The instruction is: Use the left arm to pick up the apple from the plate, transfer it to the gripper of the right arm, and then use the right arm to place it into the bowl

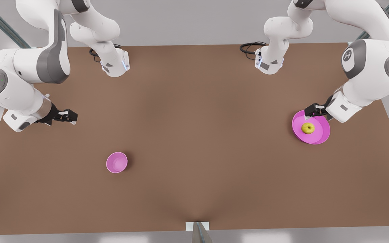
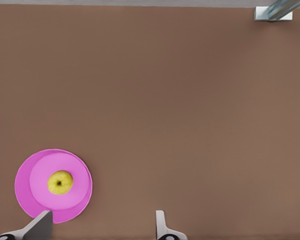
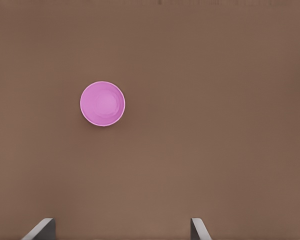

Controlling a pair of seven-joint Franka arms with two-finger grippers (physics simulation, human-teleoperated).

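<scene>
Right gripper (image 1: 70,117): at the front view's left, hanging above bare table (image 1: 194,135), fingers spread wide, holding nothing.
Bowl (image 1: 117,162): upright on the table, nearer the front edge, well apart from the right gripper.
Apple (image 1: 308,128): sitting mid-plate, stem dimple up.
Plate (image 1: 321,135): at the front view's right.
Left gripper (image 1: 311,111): above the plate's far rim, probably clear of it; fingers apart, empty.

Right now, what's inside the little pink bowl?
Nothing can be seen in the bowl; its pink inside looks bare. The apple sits on the plate, by the left tool.
</scene>
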